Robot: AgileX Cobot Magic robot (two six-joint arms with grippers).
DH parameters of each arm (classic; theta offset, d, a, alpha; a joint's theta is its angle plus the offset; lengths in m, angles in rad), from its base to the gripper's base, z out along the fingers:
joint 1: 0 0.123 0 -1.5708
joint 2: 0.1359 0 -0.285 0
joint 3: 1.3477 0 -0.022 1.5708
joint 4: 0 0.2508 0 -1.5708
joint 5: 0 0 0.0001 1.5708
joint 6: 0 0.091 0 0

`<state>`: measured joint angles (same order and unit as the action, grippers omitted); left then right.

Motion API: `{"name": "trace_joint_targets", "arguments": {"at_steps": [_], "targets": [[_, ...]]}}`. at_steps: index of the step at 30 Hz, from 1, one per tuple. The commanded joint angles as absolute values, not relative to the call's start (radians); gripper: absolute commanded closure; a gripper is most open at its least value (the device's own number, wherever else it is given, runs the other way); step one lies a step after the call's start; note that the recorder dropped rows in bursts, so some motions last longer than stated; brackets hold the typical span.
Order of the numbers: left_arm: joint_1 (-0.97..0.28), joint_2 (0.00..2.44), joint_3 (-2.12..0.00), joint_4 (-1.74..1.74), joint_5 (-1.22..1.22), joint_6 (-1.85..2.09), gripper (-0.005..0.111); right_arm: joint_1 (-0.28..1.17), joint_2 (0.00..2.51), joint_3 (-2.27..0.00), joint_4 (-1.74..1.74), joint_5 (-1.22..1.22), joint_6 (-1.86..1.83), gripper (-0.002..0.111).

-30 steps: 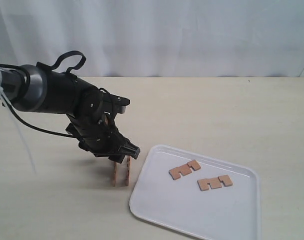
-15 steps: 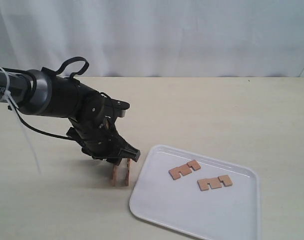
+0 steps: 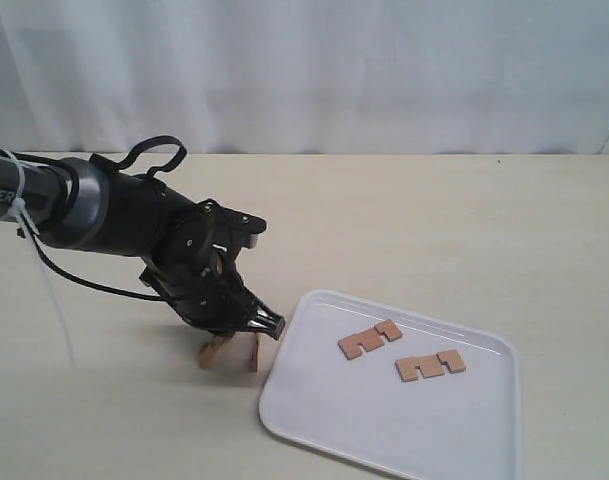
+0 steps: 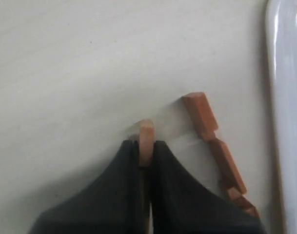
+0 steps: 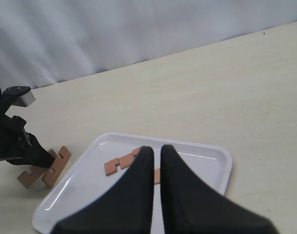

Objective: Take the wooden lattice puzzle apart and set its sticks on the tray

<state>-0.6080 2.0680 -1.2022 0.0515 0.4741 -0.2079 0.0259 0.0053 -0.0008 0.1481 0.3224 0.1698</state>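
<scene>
The left tool point(image 4: 146, 146) was clamped on one notched light-brown stick point(image 4: 147, 132) on the worktop point(image 3: 434, 220), just left of the rim of the tray point(image 3: 280, 355), with a second stick point(image 4: 217, 148) between them; open worktop lay left and beyond. The right tool point(image 5: 156, 161), pinched together and empty, hung off to the right of the tray, where two sticks point(image 3: 369, 340) lay flat.

You've got a pale cream flat-topped desk point(image 3: 444, 220) w/ faint streaky grain, filling most of the exterior view. Behind its far edge hangs a white pleated fabric curtain point(image 3: 364, 70), spanning the full width. There's a tiny dark speck point(image 3: 499, 160) on the desk nr that far edge, right side.
</scene>
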Motion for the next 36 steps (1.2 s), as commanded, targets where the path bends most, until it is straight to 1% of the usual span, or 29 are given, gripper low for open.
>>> {"name": "trace_joint_targets", "arguments": {"at_steps": [1, 6, 9, 12, 13, 16, 19, 26, 36], "targets": [[-0.612, 2.02, -1.2, 0.095, 0.508, -0.214, 0.107, 0.029, 0.0, 0.0, 0.149, 0.32, 0.163, 0.104], [-0.612, 1.874, -1.2, 0.14, 0.534, -0.214, 0.107, 0.029, 0.0, 0.0, 0.149, 0.32, 0.163, 0.104], [-0.663, 1.795, -1.201, 0.137, 0.503, -0.207, 0.107, 0.029, 0.0, 0.0, 0.149, 0.32, 0.163, 0.104], [-0.738, 1.818, -1.201, 0.137, 0.448, -0.187, 0.107, 0.029, 0.0, 0.0, 0.149, 0.32, 0.163, 0.104], [-0.78, 1.847, -1.216, 0.137, 0.432, -0.187, 0.107, 0.029, 0.0, 0.0, 0.149, 0.32, 0.163, 0.104], [-0.864, 1.947, -1.315, 0.137, 0.498, -0.187, 0.107, 0.029, 0.0, 0.0, 0.149, 0.32, 0.163, 0.104], [-0.894, 2.007, -1.37, 0.131, 0.514, -0.187, 0.107, 0.029, 0.0, 0.0, 0.149, 0.32, 0.163, 0.104], [-0.884, 2.138, -1.422, 0.118, 0.503, -0.253, 0.107, 0.029, 0.0, 0.0, 0.149, 0.32, 0.163, 0.104], [-0.863, 2.153, -1.422, 0.119, 0.501, -0.259, 0.107, 0.029, 0.0, 0.0, 0.149, 0.32, 0.163, 0.104]]}}
